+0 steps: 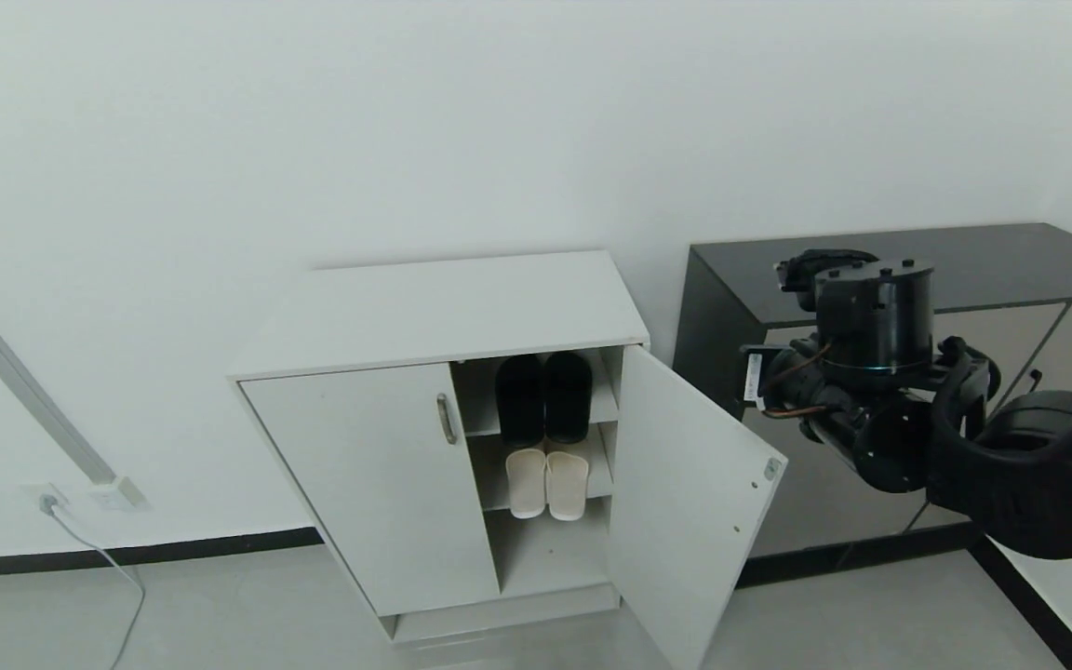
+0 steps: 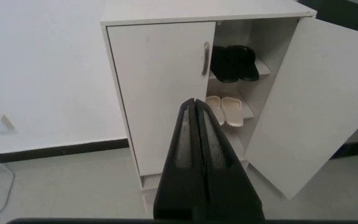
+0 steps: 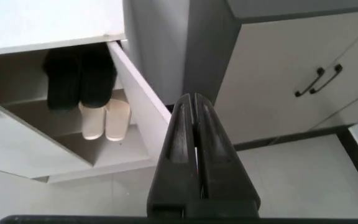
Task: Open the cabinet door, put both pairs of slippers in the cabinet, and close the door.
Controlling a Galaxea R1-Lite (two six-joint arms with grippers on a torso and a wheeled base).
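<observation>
A white cabinet (image 1: 443, 312) stands against the wall with its right door (image 1: 685, 493) swung open and its left door (image 1: 378, 484) closed. A black pair of slippers (image 1: 543, 395) lies on the top shelf and a cream pair of slippers (image 1: 547, 482) on the middle shelf. My right arm hangs to the right of the open door; its gripper (image 3: 194, 102) is shut and empty, just outside the door's edge (image 3: 142, 93). My left gripper (image 2: 194, 106) is shut and empty, in front of the cabinet, well back from it.
A dark sideboard (image 1: 908, 270) with handled doors (image 3: 319, 81) stands right of the cabinet, close behind the open door. A wall socket (image 1: 52, 501) with a cable sits low on the left wall. Grey floor (image 1: 220, 614) spreads in front.
</observation>
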